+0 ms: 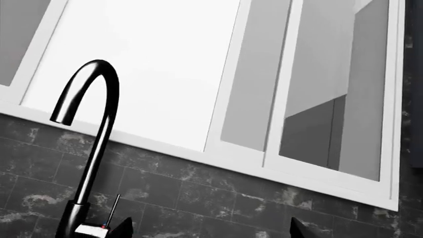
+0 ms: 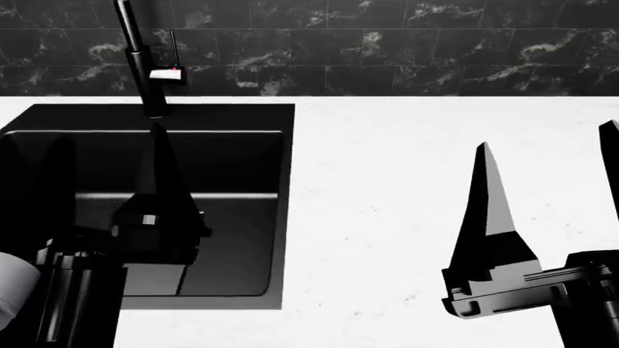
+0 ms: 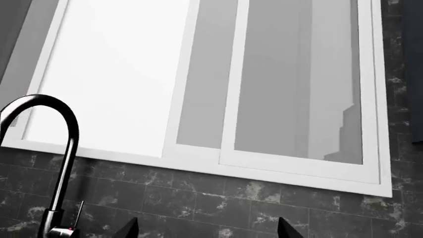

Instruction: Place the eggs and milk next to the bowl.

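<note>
Both grippers are spread wide with nothing in them, the left [image 2: 159, 217] over the sink [image 2: 242, 116], the right [image 2: 551, 217] over the counter [image 2: 387, 181]; eggs, milk and bowl are out of view.

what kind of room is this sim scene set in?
Most likely a kitchen. A black sink is set into a white counter, with a tall curved black tap behind it. The wall is dark marbled tile, and a white-framed window sits above.
</note>
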You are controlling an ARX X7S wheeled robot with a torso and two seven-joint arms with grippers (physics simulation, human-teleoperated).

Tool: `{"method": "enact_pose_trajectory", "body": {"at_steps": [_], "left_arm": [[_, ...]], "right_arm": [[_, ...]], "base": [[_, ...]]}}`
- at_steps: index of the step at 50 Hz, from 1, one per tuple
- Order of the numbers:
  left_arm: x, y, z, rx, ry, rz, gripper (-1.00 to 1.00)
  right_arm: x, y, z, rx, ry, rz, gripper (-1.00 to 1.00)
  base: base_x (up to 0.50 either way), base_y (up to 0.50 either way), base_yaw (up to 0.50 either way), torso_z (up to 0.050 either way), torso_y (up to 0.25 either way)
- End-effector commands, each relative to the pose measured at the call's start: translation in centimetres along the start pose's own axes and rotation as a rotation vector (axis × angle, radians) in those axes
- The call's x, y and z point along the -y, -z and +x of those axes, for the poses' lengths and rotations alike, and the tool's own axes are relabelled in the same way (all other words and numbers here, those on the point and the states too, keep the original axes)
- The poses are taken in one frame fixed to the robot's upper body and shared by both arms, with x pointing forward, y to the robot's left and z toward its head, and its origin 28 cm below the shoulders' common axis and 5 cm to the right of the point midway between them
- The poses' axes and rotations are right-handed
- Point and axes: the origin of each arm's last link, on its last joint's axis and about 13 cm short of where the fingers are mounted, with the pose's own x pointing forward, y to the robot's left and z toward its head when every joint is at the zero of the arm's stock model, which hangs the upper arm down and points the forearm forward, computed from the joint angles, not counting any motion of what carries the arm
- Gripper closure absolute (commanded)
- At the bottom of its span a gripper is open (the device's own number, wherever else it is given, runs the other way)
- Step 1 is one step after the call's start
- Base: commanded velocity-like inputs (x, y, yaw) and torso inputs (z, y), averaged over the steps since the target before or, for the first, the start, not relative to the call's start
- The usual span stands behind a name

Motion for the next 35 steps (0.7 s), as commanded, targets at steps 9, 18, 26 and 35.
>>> {"method": "enact_pose_trajectory", "body": {"at_steps": [9, 18, 26, 35], "left_arm": [[0.01, 0.09, 0.03, -0.003, 0.001, 0.000, -1.00], [0.04, 0.06, 0.06, -0.002, 0.000, 0.000, -1.00], [0.03, 0.02, 0.02, 0.001, 0.000, 0.000, -1.00], [0.01, 0.04, 0.04, 0.002, -0.003, 0.000, -1.00]], "right_arm": [[0.04, 0.18, 0.10, -0.005, -0.001, 0.004, -1.00], [0.07, 0.23, 0.12, -0.004, -0.002, 0.008, -1.00], [0.06, 0.25, 0.13, -0.005, -0.001, 0.007, -1.00], [0.03, 0.23, 0.13, -0.004, -0.002, 0.005, -1.00]], "base": [[-0.01, -0.32, 0.00, 0.000, 0.000], [-0.01, -0.32, 0.00, 0.000, 0.000], [-0.01, -0.32, 0.00, 0.000, 0.000], [-0.01, -0.33, 0.00, 0.000, 0.000]]}}
